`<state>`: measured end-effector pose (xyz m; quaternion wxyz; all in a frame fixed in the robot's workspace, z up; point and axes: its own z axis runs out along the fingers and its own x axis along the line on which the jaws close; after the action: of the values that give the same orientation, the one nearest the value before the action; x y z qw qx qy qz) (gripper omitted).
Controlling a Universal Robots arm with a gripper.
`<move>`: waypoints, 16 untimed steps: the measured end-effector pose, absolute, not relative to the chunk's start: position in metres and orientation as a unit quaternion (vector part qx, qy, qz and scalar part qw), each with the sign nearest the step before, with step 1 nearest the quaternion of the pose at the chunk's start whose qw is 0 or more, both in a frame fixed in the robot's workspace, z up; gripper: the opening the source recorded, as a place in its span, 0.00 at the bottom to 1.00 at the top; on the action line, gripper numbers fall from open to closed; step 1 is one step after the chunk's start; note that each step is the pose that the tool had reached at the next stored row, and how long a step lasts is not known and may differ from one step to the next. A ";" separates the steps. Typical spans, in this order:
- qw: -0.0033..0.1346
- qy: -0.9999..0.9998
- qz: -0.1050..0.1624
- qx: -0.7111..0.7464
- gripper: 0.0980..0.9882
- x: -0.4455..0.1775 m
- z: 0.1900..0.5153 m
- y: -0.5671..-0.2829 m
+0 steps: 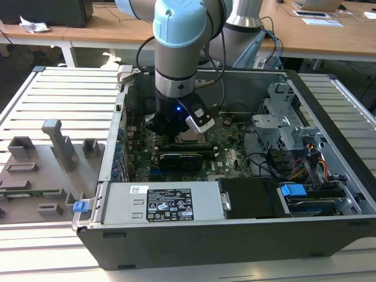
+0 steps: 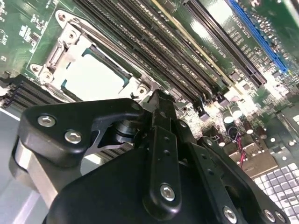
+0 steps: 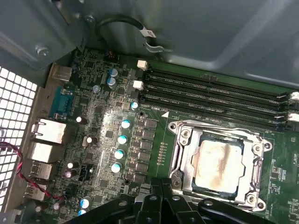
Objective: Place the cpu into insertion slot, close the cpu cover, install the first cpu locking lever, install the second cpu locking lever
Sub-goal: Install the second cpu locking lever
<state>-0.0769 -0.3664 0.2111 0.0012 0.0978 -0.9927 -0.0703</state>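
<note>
The open computer case (image 1: 235, 194) lies on a slatted surface (image 1: 64, 100), and the robot arm (image 1: 179, 53) reaches down into it over the green motherboard (image 3: 107, 116). In the first wrist view the cpu (image 3: 217, 163) already sits inside the insertion slot (image 3: 216, 139), so the first step seems to be done. The cpu cover (image 3: 182, 161) appears to lie flat around the chip, like a silvery frame with screws at its corners, so I judge it is closed; whether the two locking levers are hooked I cannot tell, though a thin metal rod runs along the edge of the socket next to the long memory slots (image 3: 210, 91). So the lever steps may be what is left. The cpu looks like a small flat square with a pale silver-grey top that has a dull, slightly stained shine, and its dark border shows inside the opening of the frame. The pincer (image 2: 161, 100) hangs just beside the socket, near one of its corners; its fingers look pressed together and they pinch nothing.
</note>
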 end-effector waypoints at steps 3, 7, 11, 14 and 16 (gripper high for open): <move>0.004 -0.993 -0.070 0.098 0.01 -0.062 0.211 -0.361; 0.009 -0.993 -0.067 0.097 0.01 -0.041 0.211 -0.353; 0.012 -0.994 -0.053 0.097 0.01 -0.030 0.211 -0.346; 0.014 -0.995 -0.034 0.097 0.01 -0.028 0.212 -0.336; 0.015 -0.995 -0.032 0.097 0.01 -0.027 0.213 -0.334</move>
<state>-0.0273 -0.3338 0.2129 0.0147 0.0966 -0.9947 -0.0317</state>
